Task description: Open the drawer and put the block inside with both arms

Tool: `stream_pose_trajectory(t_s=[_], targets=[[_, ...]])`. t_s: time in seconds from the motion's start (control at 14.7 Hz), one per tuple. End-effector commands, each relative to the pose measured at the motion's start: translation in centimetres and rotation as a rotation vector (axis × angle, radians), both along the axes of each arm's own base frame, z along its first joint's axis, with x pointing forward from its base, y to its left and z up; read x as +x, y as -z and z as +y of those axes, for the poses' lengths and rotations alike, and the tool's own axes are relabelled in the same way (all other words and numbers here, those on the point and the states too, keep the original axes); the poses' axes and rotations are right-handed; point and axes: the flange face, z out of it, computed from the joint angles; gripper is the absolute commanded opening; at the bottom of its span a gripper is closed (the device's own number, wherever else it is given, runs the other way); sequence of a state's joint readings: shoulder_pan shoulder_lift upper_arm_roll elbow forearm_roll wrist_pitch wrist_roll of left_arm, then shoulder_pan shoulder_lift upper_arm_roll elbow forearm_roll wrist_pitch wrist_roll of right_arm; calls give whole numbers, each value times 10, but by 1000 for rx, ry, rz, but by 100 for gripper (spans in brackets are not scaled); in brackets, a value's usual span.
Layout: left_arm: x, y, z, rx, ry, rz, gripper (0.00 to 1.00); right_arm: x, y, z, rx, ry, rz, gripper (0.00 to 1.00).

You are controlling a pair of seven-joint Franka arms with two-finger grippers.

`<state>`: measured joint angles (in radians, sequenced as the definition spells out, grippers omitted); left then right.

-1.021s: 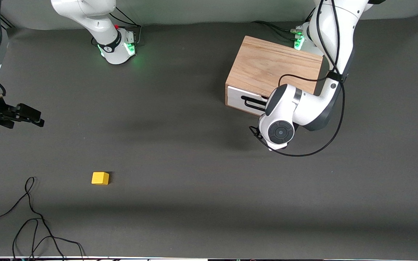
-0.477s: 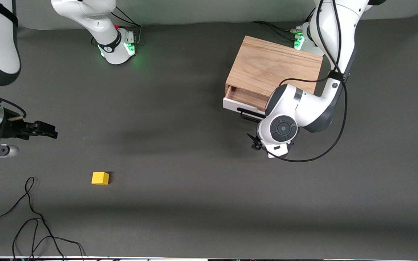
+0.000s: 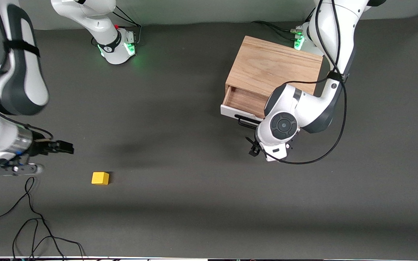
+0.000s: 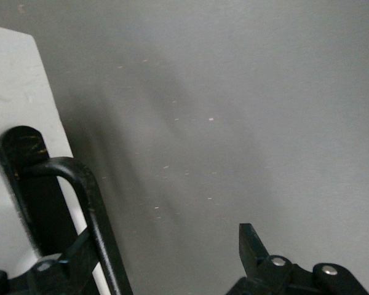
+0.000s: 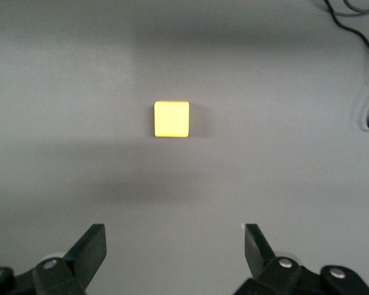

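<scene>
my left hand (image 3: 254, 146) hooks the drawer (image 3: 243, 102) handle, fingers spread around the bar, drawer part open. my right hand (image 3: 58, 147), spread wide, hangs near the block (image 3: 100, 178); next, descend over it.

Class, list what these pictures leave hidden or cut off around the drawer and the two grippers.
- Front view: the left gripper and part of the drawer front, hidden under the arm's wrist.
- Left wrist view: the black bar handle is cut off by the edge; whether the fingers grip it is unclear.
- Front view: the open right gripper is partly blurred.
</scene>
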<state>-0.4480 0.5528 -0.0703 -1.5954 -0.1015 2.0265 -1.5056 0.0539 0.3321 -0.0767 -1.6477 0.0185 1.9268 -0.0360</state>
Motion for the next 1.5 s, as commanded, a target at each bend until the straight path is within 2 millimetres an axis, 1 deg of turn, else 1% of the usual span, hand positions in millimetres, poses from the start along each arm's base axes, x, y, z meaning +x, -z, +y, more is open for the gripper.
stream_pose_trajectory(t_s=[0.0, 0.2, 0.27, 0.41, 0.48, 0.54, 0.68, 0.75, 0.82, 0.89, 0.95, 1.02, 1.09, 1.16, 1.23, 1.29, 1.43], targets=[[18, -15, -5, -26, 26, -79, 99, 13, 42, 3, 5, 9, -28, 100], [22, -30, -3, -30, 28, -86, 99, 27, 96, 6, -1, 5, -37, 100], [23, -45, 1, -33, 33, -96, 99, 31, 116, 6, -4, 4, -46, 100], [18, -78, 6, -19, 63, -59, 99, 36, 152, 7, -9, 1, -65, 100], [18, -96, 10, -8, 66, -32, 99, 38, 169, 11, -7, -6, -72, 100], [18, -119, 14, 4, 73, 1, 99, 39, 181, 21, 1, -17, -85, 100], [16, -177, 38, 11, 135, 64, 99, 40, 197, 25, 5, -22, -94, 100], [13, -201, 57, -2, 176, 97, 99, 41, 200, 27, 5, -24, -104, 100], [10, -223, 80, -11, 212, 115, 99, 41, 206, 28, 4, -27, -107, 100], [3, -249, 101, -27, 267, 104, 99, 41, 213, 28, 3, -29, -110, 100], [-5, -273, 118, -48, 343, 84, 99, 42, 214, 28, 3, -27, -117, 100], [-10, -290, 138, -61, 411, 79, 99, 41, 218, 27, 2, -27, -113, 97], [-14, -307, 163, -77, 479, 70, 99, 41, 218, 27, 1, -30, -113, 83], [-18, -325, 190, -100, 559, 42, 100, 41, 219, 28, 2, -38, -110, 56], [-19, -336, 217, -124, 654, 18, 100, 40, 218, 28, 2, -30, -105, 18], [-18, -343, 242, -139, 723, -4, 100, 42, 213, 28, 2, -29, -113, 1], [-13, -347, 283, -155, 796, -40, 100, 52, 190, 32, 5, -31, -108, 0]])
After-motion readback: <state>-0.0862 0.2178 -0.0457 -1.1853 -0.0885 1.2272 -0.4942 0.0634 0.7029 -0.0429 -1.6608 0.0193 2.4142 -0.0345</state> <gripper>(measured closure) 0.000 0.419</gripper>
